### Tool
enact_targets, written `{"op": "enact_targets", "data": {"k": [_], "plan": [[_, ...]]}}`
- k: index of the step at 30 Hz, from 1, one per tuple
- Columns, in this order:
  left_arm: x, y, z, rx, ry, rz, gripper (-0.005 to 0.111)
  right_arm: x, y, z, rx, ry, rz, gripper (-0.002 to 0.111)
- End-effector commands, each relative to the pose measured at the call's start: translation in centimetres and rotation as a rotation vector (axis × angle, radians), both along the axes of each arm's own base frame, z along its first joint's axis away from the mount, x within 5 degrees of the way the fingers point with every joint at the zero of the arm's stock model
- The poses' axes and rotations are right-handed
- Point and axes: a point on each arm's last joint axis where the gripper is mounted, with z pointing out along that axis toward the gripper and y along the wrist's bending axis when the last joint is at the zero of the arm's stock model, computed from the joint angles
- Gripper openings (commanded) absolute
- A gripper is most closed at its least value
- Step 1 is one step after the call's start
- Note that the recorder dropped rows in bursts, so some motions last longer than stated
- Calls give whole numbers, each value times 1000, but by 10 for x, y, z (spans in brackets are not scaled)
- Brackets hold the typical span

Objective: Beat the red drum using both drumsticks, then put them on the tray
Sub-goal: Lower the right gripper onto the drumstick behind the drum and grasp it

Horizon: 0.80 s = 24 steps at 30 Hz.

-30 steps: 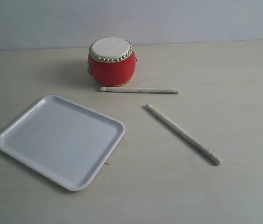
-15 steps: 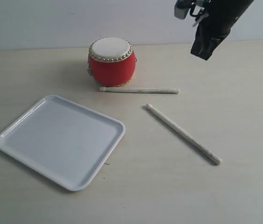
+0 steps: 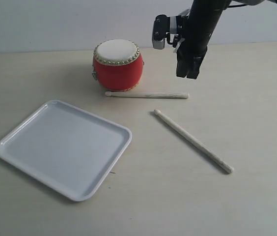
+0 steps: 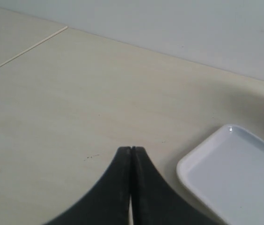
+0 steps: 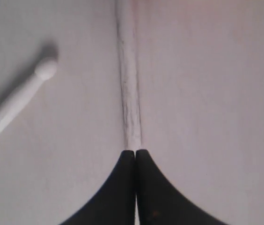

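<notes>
The red drum point(image 3: 118, 65) stands at the back of the table. One drumstick point(image 3: 147, 95) lies just in front of it, and the other drumstick point(image 3: 193, 141) lies slanted to the right. The white tray point(image 3: 64, 147) sits at the front left; its corner point(image 4: 235, 173) shows in the left wrist view. My right gripper point(image 3: 187, 74) hangs shut and empty above the butt end of the near-drum stick point(image 5: 128, 89), with the other stick's tip point(image 5: 46, 69) beside it. My left gripper point(image 4: 131, 149) is shut and empty over bare table beside the tray; the exterior view does not show it.
A pale wooden tabletop point(image 3: 236, 88) runs back to a light wall. A thin seam line point(image 4: 24, 49) crosses the table in the left wrist view.
My right arm came in from the upper right and dropped leftward to hover over the end of the stick by the drum. Drum, sticks and tray have not moved.
</notes>
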Motion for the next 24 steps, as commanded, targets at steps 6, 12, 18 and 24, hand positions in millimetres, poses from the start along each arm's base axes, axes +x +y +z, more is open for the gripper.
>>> {"op": "enact_targets", "data": {"k": [6,12,18,24], "plan": [[0,0,0,3,-7,2,0,5,3,-21,-10,37,12,0],[0,0,0,3,-7,2,0,5,3,-22,-2,44,10,21],[0,0,0,3,-7,2,0,4,9,-28,60,78,-5,42],[0,0,0,3,-7,2,0,3,12,-46,-25,87,30,43]]}}
